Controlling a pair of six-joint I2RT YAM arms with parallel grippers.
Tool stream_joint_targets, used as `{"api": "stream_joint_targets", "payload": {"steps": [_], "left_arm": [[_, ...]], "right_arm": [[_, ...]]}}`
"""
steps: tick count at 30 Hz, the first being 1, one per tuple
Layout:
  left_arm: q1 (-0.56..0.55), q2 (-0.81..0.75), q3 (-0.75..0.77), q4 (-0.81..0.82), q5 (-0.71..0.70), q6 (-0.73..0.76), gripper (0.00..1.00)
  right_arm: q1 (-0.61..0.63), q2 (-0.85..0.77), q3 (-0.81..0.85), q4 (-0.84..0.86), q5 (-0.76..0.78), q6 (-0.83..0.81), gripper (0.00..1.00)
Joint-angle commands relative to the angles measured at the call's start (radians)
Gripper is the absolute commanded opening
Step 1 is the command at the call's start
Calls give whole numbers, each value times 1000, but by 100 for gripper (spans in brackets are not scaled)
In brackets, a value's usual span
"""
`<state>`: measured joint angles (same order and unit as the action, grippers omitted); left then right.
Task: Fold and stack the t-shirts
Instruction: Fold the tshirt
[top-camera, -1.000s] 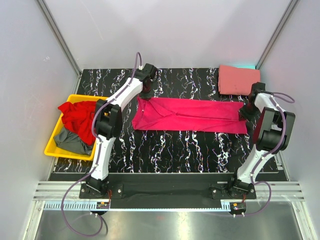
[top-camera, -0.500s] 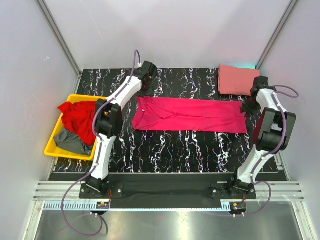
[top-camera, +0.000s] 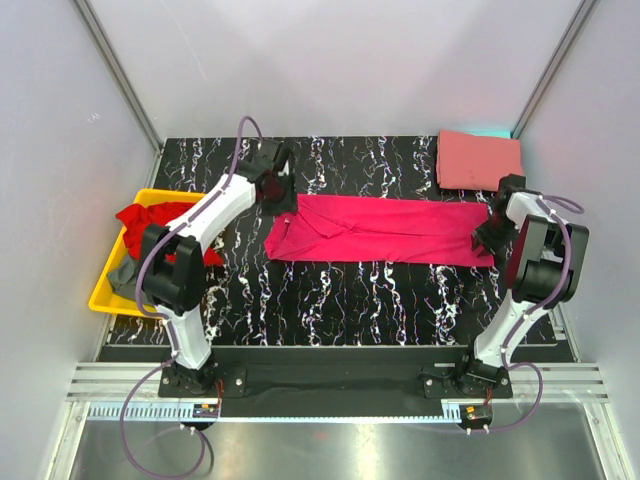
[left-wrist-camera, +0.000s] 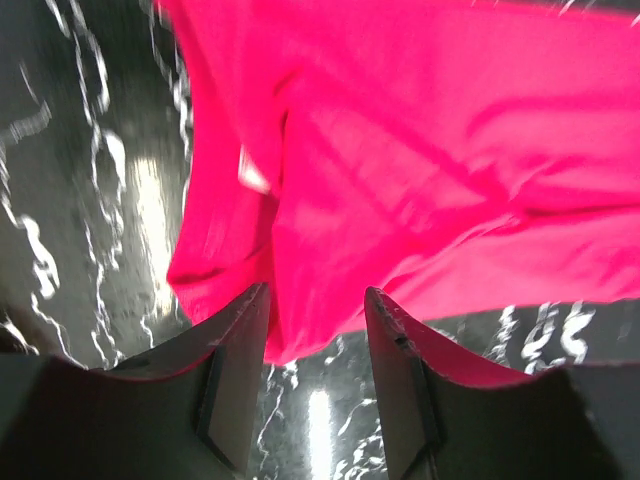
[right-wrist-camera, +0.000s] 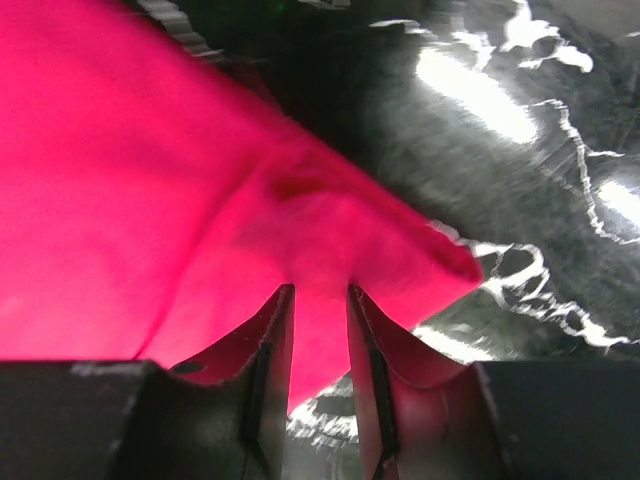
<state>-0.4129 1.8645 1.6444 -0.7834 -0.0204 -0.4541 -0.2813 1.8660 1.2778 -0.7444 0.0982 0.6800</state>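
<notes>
One salmon t-shirt (top-camera: 478, 160) was found folded at the far right corner of the black marbled table (top-camera: 380, 300). The magenta t-shirt (top-camera: 380, 230) was laid mid-table as a long band, seemingly part-folded, while the red t-shirt (top-camera: 135, 215) and grey t-shirt (top-camera: 120, 272) were left heaped in the yellow bin (top-camera: 110, 300). Left gripper (left-wrist-camera: 315, 300) and right gripper (right-wrist-camera: 320, 295) were held parted over the band's two ends, apparently pinching nothing; pale walls enclosed the table.

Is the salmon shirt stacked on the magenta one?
No, the salmon shirt lies apart from the magenta shirt, with bare table between them.
</notes>
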Motion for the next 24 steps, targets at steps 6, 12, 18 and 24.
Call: {"api": "stream_joint_targets", "payload": {"steps": [6,12,18,24], "left_arm": [[0,-113,-195,58,-7,-29,51],[13,-185,-209,53,-49,-49,53],[43,-246,-199,49,14,-26,53],[190,-336,-317,143,296,-66,53]], "right_arm": [[-45,-21,-96,5,116,53,34],[-48,-102,-138,-27,106,59,34],[-44,-263,-141,-36,64,18,44],[204,-363,-88,117,1,-149,49]]}}
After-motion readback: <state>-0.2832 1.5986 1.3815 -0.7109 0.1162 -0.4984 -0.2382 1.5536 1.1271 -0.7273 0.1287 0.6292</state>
